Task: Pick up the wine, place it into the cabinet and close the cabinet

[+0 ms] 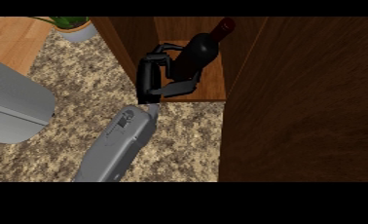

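A single grey forearm rises from the lower left of the frame, and its black hand [155, 74] is curled round the dark glass wine bottle with a deep red capsule [202, 50]. Which arm this is cannot be told for sure; it looks like the left one. The bottle sits tilted at upper centre, its base over the brown wooden cabinet's shelf [208, 90] and its neck leaning toward the back of the opening.

The open dark wood door panel [295, 106] fills the right side. If the hand lets go while the bottle leans, it could topple or roll off the shelf's front lip onto the speckled granite counter [187, 140]. Nothing else shows inside the cabinet.

At upper left stands a grey pot with a green plant [75, 28].
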`<action>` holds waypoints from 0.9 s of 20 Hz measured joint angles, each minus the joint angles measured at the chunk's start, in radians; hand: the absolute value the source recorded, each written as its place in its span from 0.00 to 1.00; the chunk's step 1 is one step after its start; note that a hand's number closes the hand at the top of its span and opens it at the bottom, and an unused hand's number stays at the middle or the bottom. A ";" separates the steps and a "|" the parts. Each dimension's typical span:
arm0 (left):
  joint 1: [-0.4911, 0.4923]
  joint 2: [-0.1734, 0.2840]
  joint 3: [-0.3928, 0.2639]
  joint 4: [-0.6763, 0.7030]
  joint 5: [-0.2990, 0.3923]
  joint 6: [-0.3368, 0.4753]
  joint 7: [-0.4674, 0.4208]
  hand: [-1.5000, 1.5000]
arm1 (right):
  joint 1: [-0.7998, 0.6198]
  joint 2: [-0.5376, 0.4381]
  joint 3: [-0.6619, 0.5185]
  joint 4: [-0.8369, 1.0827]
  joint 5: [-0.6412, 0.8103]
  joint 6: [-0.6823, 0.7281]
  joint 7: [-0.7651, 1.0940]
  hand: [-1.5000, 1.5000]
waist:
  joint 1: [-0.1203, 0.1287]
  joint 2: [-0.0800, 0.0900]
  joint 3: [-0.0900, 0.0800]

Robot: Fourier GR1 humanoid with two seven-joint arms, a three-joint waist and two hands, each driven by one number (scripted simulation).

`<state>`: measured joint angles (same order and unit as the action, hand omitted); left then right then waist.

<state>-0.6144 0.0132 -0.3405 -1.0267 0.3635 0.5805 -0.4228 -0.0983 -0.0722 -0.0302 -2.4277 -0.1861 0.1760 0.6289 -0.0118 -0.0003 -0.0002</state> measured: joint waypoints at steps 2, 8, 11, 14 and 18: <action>-0.017 -0.005 0.010 0.023 0.009 -0.014 0.001 1.00 | -0.024 0.000 0.004 0.000 0.000 -0.015 0.019 0.00 | 0.000 0.000 0.000; -0.134 -0.011 0.069 0.183 0.043 -0.048 -0.010 1.00 | 0.006 0.013 0.023 0.000 -0.002 -0.006 -0.005 0.00 | -0.010 0.002 0.000; -0.182 -0.004 0.087 0.246 0.042 -0.059 -0.003 1.00 | 0.011 0.001 0.005 -0.001 -0.007 0.005 -0.003 0.00 | -0.011 0.002 0.000; -0.215 -0.009 0.105 0.310 0.060 -0.064 -0.033 1.00 | 0.009 0.007 0.027 -0.002 -0.007 -0.002 0.009 0.00 | -0.014 0.003 0.000; -0.279 -0.008 0.141 0.398 0.052 -0.069 -0.072 1.00 | 0.008 0.009 0.020 0.004 -0.007 0.001 -0.009 0.00 | -0.014 0.004 0.000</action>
<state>-0.8934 0.0049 -0.1991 -0.6286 0.4156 0.5114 -0.4946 -0.0907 -0.0634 -0.0107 -2.4238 -0.1930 0.1772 0.6203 -0.0262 0.0040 0.0000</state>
